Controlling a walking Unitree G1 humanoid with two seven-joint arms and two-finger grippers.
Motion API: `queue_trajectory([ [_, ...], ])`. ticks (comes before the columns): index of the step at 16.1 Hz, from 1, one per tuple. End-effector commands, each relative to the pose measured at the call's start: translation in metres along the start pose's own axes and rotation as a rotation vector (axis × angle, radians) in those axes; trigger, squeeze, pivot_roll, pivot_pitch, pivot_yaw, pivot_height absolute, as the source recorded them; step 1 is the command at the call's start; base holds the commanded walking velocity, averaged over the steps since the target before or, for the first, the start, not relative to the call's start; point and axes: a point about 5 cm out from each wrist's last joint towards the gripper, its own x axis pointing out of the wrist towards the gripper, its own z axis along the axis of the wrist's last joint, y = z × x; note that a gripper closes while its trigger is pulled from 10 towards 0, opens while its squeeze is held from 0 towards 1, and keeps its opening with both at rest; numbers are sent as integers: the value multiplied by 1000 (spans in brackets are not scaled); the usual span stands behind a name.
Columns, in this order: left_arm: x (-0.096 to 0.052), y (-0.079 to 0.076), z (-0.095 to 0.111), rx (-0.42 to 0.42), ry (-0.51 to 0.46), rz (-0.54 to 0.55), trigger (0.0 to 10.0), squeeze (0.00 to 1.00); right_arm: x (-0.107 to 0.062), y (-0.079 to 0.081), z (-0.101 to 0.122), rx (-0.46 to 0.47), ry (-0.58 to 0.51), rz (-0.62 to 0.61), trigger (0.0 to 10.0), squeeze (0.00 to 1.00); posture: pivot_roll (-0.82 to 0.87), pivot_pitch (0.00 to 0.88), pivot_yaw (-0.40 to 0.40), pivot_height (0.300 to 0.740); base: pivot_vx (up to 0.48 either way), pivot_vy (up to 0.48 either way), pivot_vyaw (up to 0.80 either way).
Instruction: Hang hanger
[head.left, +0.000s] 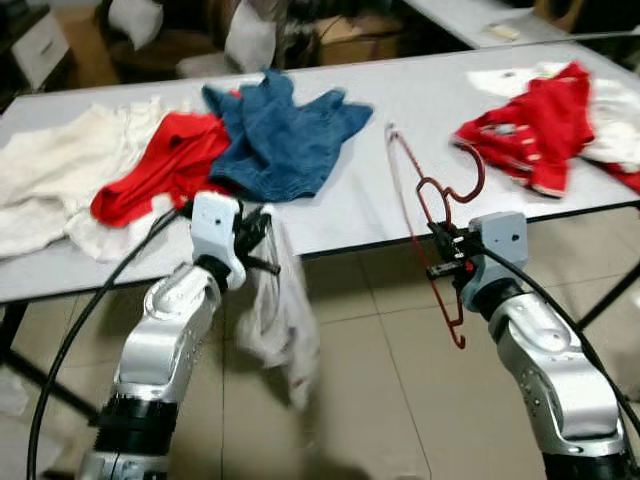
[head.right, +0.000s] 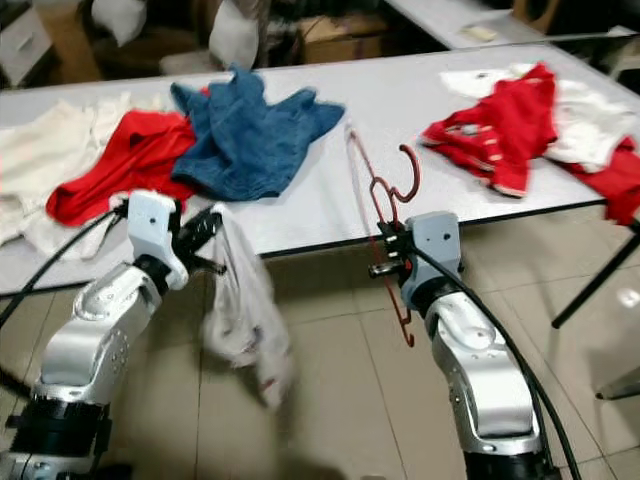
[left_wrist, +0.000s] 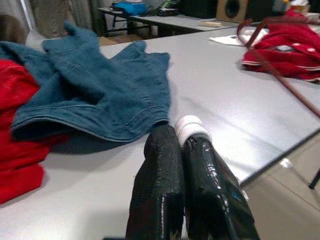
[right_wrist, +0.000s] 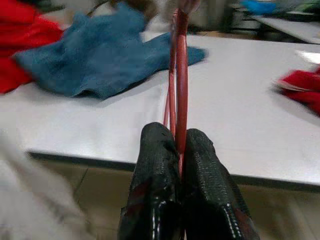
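Note:
A dark red wire hanger (head.left: 432, 205) stands upright in front of the table's front edge, its hook up by the tabletop. My right gripper (head.left: 441, 252) is shut on its wire, and in the right wrist view the red hanger wire (right_wrist: 179, 85) rises from between the black fingers (right_wrist: 155, 165). My left gripper (head.left: 256, 240) is shut on a white garment (head.left: 280, 320) that hangs down below the table edge. The left wrist view has a bit of white cloth (left_wrist: 189, 126) pinched at the fingertips.
The grey table (head.left: 400, 110) holds a blue denim garment (head.left: 285, 135), a red garment (head.left: 165, 160), white cloth (head.left: 60, 170) at the left, and a red and white pile (head.left: 545, 125) at the right. Tiled floor (head.left: 380, 380) lies below. Boxes and clutter stand behind the table.

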Motion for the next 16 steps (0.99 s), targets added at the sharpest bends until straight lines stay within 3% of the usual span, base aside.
queue_trajectory([
  [1, 1, 8, 10, 15, -28, 20, 10000, 0, 2, 4, 9, -26, -41, 60, 10000, 0, -62, 0, 53, 740, 292, 0, 0],
  [5, 8, 16, 28, 13, -74, 33, 10000, 0, 2, -1, 24, -73, -77, 123, 10000, 0, -66, 0, 48, 740, 322, 0, 800],
  [13, 16, 19, 46, 20, -120, -11, 10000, 0, -7, 1, 34, -134, -98, 286, 10000, 0, -65, 0, 44, 740, 390, 0, 0],
  [16, 20, 12, 52, 14, -140, -61, 10000, 0, -16, -1, 37, -124, -100, 344, 10000, 0, -73, 0, 52, 740, 394, 0, -700],
])
